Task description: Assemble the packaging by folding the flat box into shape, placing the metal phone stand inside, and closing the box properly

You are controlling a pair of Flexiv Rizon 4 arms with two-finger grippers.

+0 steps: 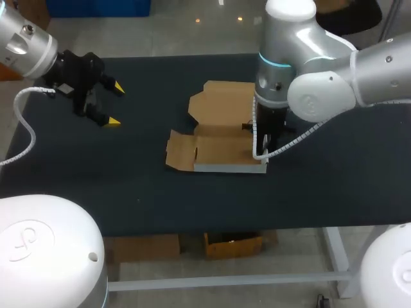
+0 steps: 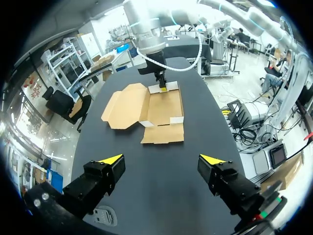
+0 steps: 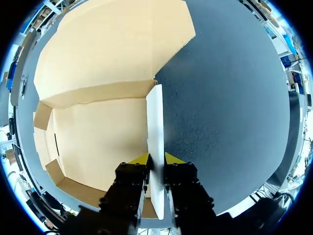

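The brown cardboard box (image 1: 218,138) lies unfolded in the middle of the dark table, its lid flap spread toward the far edge and a side flap out to the left. My right gripper (image 3: 156,161) stands over the box's right side, its yellow tips part open on either side of the upright white side wall (image 3: 155,122). In the left wrist view that gripper (image 2: 161,85) shows at the box's (image 2: 161,110) far end. My left gripper (image 1: 115,104) hovers open over the table's left part, well away from the box, with nothing between its fingers (image 2: 111,159). A grey metal piece, likely the phone stand, lies on the table by my left gripper.
The dark table top (image 1: 128,179) stretches otherwise bare around the box. A white cable loops down from my right wrist (image 1: 257,144) beside the box's right wall. Another white cable hangs from my left arm (image 1: 26,128).
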